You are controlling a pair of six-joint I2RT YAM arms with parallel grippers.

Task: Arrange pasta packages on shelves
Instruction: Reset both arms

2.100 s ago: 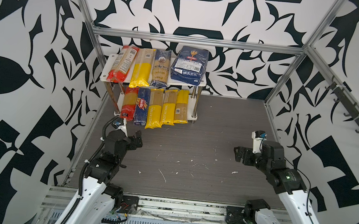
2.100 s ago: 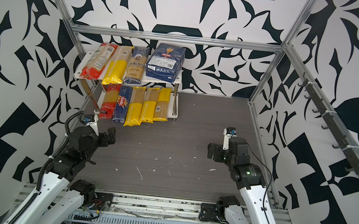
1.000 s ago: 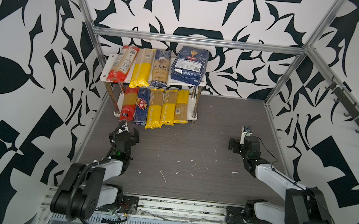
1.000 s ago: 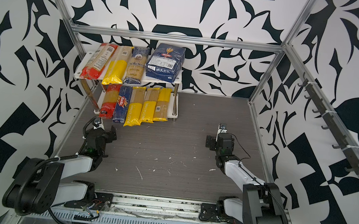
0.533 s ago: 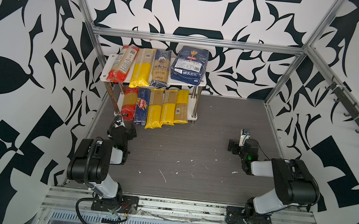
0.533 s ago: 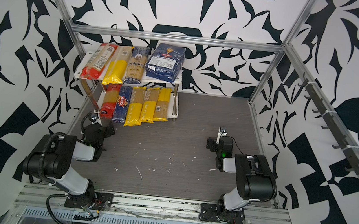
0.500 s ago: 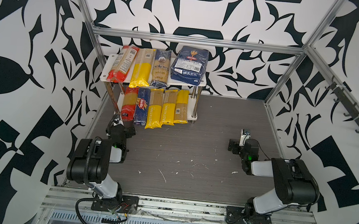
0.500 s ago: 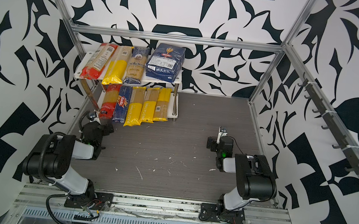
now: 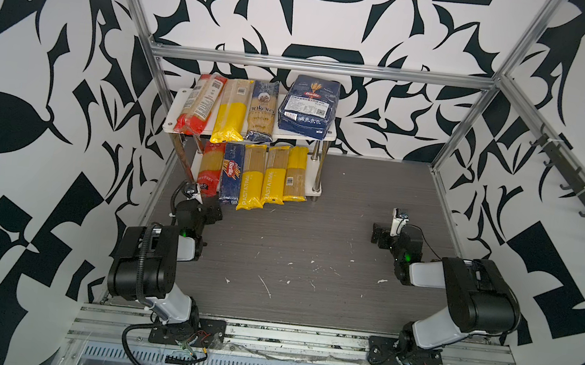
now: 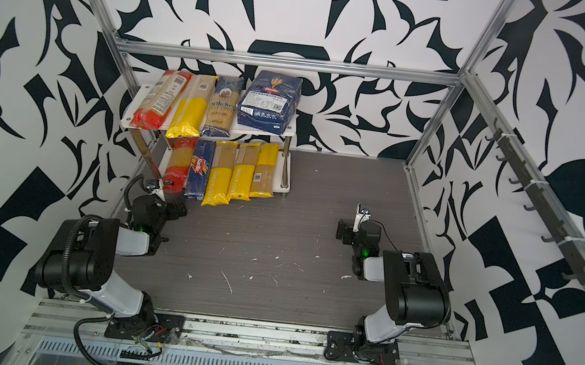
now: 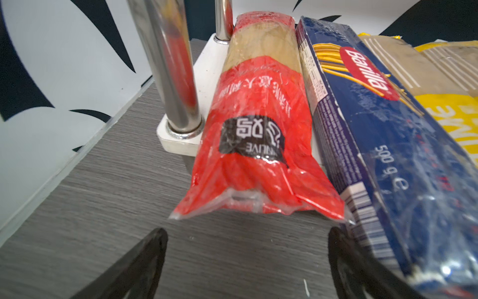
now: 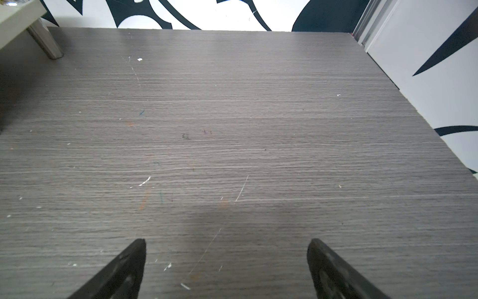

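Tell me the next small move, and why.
Probably just ease the left gripper back: all nine pasta packs lie on the shelves, it and the right gripper are open and empty, and the red pack overhangs just ahead.

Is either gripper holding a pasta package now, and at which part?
Nothing is held. The left gripper stands open in front of the red plastic spaghetti pack, not touching it; the right gripper stands open over the grey wood-grain table.

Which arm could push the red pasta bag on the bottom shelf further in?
Probably left. The left claw, open, faces the red bag on the lower shelf; the right claw faces bare table farther off.
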